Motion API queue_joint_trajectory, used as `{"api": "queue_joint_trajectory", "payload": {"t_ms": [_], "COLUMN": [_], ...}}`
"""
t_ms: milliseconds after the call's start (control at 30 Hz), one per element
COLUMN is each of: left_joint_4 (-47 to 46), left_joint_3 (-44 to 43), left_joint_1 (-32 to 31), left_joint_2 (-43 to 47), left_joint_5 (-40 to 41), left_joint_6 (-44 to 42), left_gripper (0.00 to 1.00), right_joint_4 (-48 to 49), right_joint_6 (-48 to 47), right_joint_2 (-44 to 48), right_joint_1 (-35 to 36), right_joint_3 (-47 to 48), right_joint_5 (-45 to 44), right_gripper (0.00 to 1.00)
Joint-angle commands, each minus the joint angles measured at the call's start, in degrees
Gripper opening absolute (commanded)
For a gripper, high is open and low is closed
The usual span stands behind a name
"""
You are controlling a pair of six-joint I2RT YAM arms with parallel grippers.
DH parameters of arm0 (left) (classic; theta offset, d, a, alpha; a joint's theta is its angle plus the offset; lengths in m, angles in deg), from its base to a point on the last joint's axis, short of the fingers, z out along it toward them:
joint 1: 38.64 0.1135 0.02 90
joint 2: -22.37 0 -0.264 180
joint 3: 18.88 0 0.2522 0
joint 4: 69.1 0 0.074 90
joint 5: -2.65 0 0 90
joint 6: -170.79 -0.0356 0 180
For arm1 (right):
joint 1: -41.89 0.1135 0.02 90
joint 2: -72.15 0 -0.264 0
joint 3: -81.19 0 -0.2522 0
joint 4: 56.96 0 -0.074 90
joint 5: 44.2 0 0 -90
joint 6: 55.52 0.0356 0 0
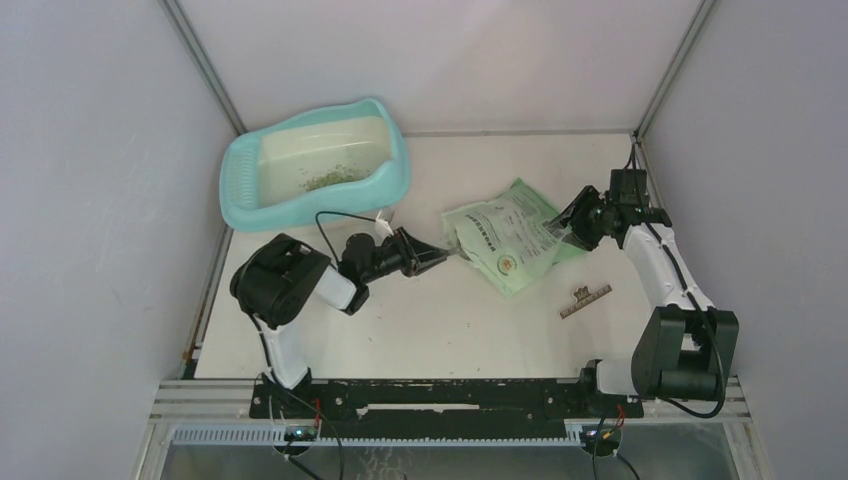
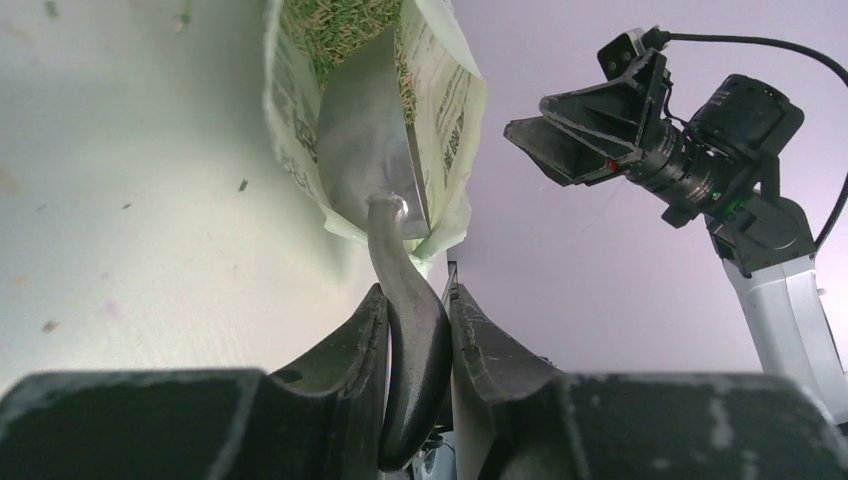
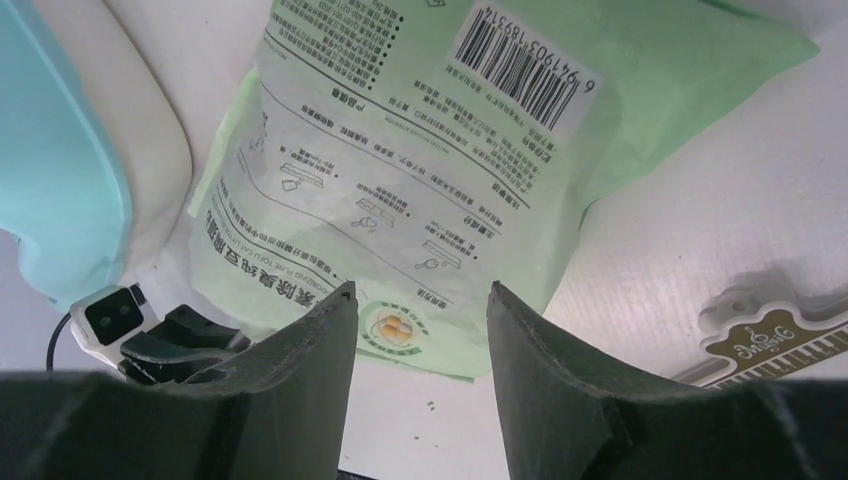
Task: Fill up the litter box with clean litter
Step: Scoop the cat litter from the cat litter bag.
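Scoop (image 2: 365,130) sits pinched in my left gripper (image 2: 415,295), blade amid litter (image 2: 340,30) in the bag (image 3: 420,180); right gripper (image 3: 420,300) spread above.

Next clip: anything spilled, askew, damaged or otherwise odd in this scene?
Minor spill only: a few stray litter granules lie scattered on the table beside the open bag, which lies flat with the scoop in its mouth. Nothing looks damaged.
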Motion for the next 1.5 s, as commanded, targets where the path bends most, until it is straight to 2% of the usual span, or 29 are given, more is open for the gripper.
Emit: {"api": "queue_joint_trajectory", "payload": {"t_ms": [0,267,800,1467], "left_joint_4": [-9.5,-10.9,-14.4,-14.4], "left_joint_3": [4.6,13.2,24.2,30.6], "left_joint_1": [1.9,5.5,9.5,16.3], "left_joint_2": [4.9,7.9,14.7,29.3], "left_joint_5": [-1.9,-2.8,-5.0,-8.5], "left_joint_6": [0.4,-0.4,-3.7,1.2], "left_gripper": [0.16,0.15,0.15,0.15], "right_joint_4": [-1.0,-2.1,-2.5,-0.9], "right_joint_6": [-1.0,-1.9,-2.9,-1.8], "right_joint_2": [2.4,3.2,3.1,3.0], "right_joint_1": [1.3,3.1,5.2,5.5], "right_joint_3": [1.7,1.7,1.6,0.8], "right_joint_5": [-0.9,-2.6,-4.2,-3.5], "right_gripper": [0.58,0.58,0.59,0.59]}}
